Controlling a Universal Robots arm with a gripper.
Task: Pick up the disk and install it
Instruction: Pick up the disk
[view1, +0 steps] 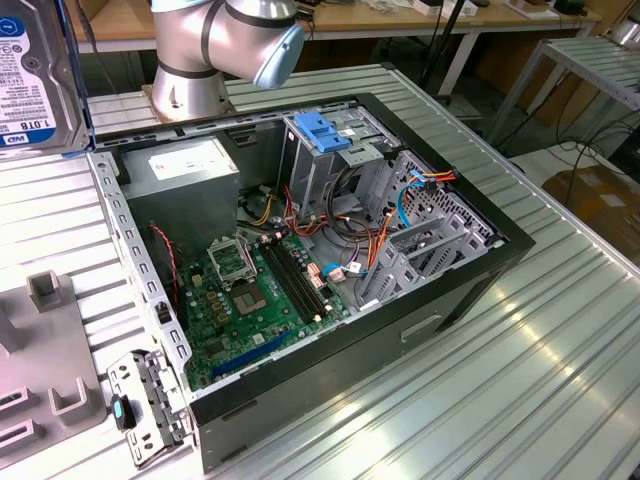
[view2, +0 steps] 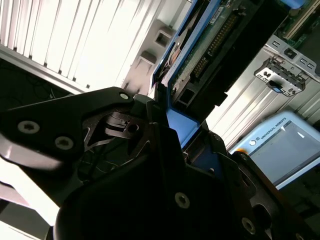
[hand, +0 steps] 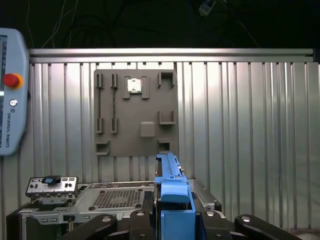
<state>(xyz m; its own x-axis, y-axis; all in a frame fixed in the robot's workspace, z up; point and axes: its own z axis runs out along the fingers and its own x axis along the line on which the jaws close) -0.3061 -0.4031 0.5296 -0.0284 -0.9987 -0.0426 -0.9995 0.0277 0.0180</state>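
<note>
The disk (view1: 30, 75) hangs high at the exterior view's left, its white label with a blue band facing the camera and a blue rail along its edge. In the first wrist view the disk (hand: 170, 192) stands edge-on, with my gripper (hand: 172, 217) shut on its blue carrier from both sides. The second wrist view shows the disk's (view2: 220, 40) circuit-board underside rising out of the dark fingers (view2: 125, 130). The open computer case (view1: 480, 255) lies below and toward the exterior view's right, well apart from the disk.
A grey drive cage topped by a blue-handled bracket (view1: 325, 130) stands at the case's back. A grey fixture plate (hand: 136, 112) lies on the ribbed table, and a small metal bracket (view1: 140, 405) is attached to the case's edge. A teach pendant (hand: 12, 90) rests at the table's edge.
</note>
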